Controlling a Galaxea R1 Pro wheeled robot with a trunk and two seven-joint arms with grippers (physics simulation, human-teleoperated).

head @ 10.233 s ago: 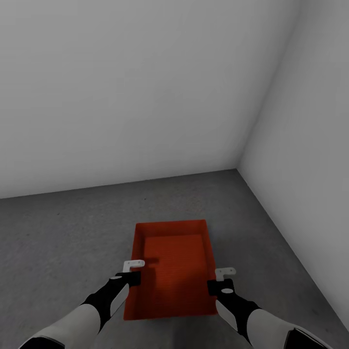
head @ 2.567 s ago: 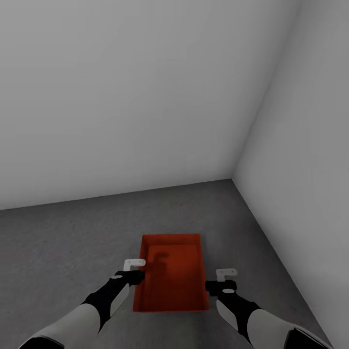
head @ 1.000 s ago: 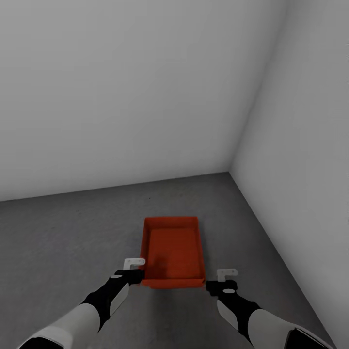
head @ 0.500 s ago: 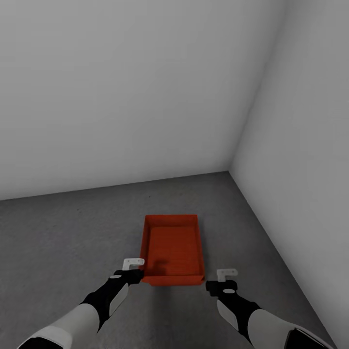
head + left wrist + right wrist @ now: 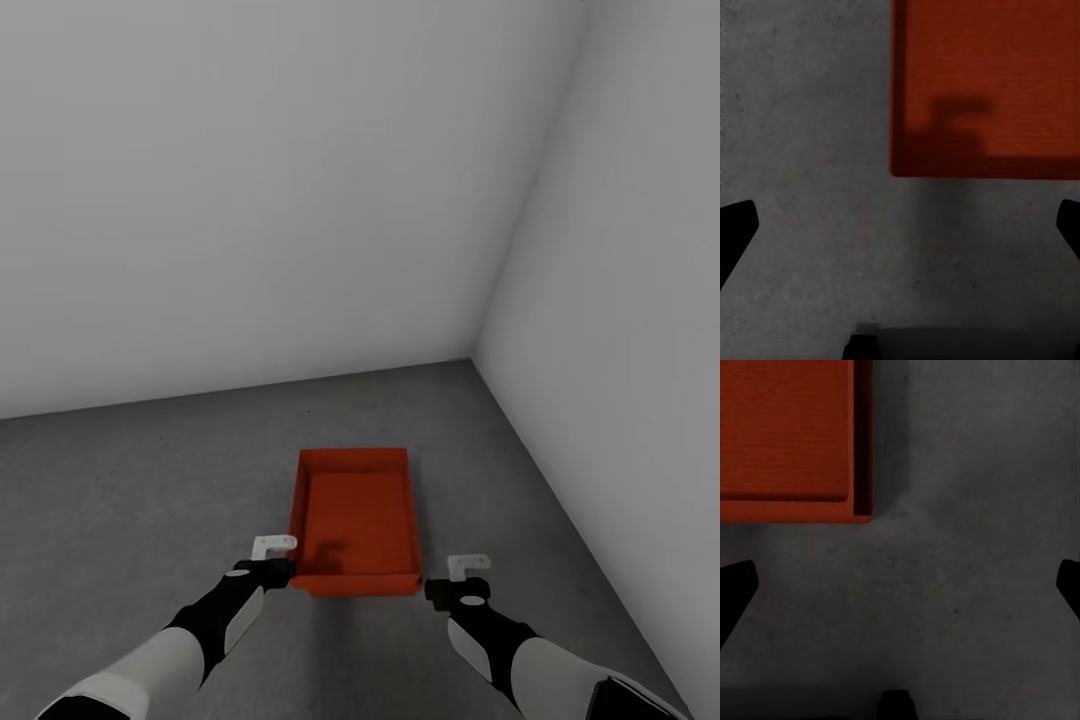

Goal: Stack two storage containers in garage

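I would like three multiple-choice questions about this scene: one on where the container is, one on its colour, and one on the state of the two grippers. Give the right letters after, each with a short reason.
1. Where is the storage container?
A. on the grey floor, near the corner of the walls
B. held in the air between both grippers
C. on a glass table

2. What colour is the container?
A. blue
B. orange-red
C. dark brown

3. What state are the left gripper and right gripper in?
A. both shut on the container
B. left shut, right open
C. both open, holding nothing

Answers: 1 A, the head view shows it resting on the concrete; 2 B, its walls and bottom are orange-red; 3 C, each wrist view shows fingertips far apart over bare floor.
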